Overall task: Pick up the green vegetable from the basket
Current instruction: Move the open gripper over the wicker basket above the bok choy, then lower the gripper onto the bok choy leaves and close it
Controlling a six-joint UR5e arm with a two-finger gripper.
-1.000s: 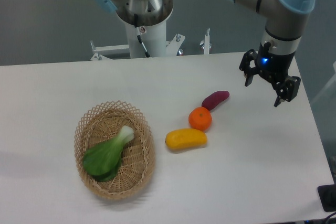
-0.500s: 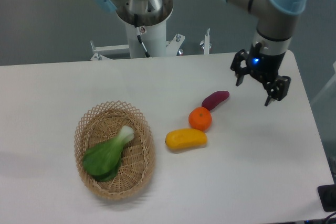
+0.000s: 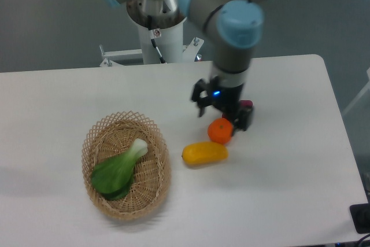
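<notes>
The green vegetable lies in the oval wicker basket at the lower left, leaves toward the front left and pale stalk pointing up and right. My gripper hangs well to the right of the basket, high above the orange fruit. Its two dark fingers stand apart with nothing between them, so it is open. The basket and vegetable are fully in view and untouched.
An orange round fruit sits under the gripper. A yellow oblong fruit lies just in front of it. A purple vegetable is mostly hidden behind the gripper. The arm's base stands at the back.
The arm has swung left from the table's right side. The gripper went from right of the purple vegetable to over the orange fruit. The objects have not moved.
</notes>
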